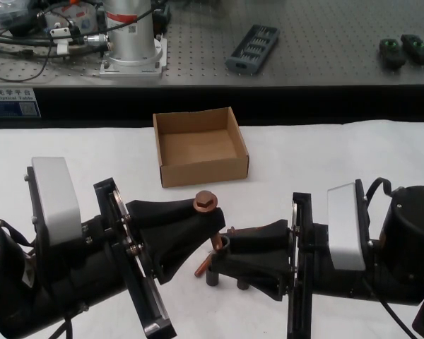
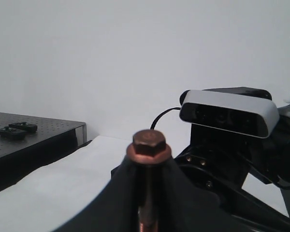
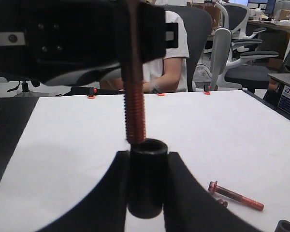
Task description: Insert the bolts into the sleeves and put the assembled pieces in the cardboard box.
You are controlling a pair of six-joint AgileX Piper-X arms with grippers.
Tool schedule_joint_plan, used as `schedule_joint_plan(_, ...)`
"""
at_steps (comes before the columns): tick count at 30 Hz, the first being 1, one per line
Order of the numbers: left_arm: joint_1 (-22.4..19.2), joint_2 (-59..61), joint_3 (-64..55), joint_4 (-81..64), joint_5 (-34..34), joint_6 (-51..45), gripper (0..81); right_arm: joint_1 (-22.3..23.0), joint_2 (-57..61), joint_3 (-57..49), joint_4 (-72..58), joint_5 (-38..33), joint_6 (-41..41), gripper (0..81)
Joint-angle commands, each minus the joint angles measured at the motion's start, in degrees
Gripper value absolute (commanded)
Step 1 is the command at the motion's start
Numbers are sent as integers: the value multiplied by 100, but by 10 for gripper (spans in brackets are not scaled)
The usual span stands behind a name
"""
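Bolt, upright in clenched L jaws, hangs just above sleeve held upright by R jaws, threaded tip at sleeve's mouth, axes approx. in line.

We see the right gripper clamped on a black sleeve, held upright between its two fingers. A copper-coloured bolt stands in line with the sleeve, its threaded tip just at the open mouth, and the left gripper grips it higher up. Near the sleeve, on the white cloth, we find a second bolt lying flat, and farther off a second sleeve.
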Motion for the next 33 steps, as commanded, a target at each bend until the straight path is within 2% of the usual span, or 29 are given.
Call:
schedule_joint_plan(1, -3, 2, -2, -34, -84, -58, 6, -28, 9, -72, -154, -161, 25, 57)
schedule_joint_plan(13, -3, 2, -2, -270, -169, -316, 6, -28, 9, -72, -205, -212, 25, 57)
schedule_joint_plan(24, -231, 384, -14, -532, -169, -446, 6, -28, 9, -72, -329, -309, 44, 57)
schedule_joint_plan(33, -229, 413, -14, -558, 61, -560, 6, -28, 9, -72, -375, -291, 43, 57)
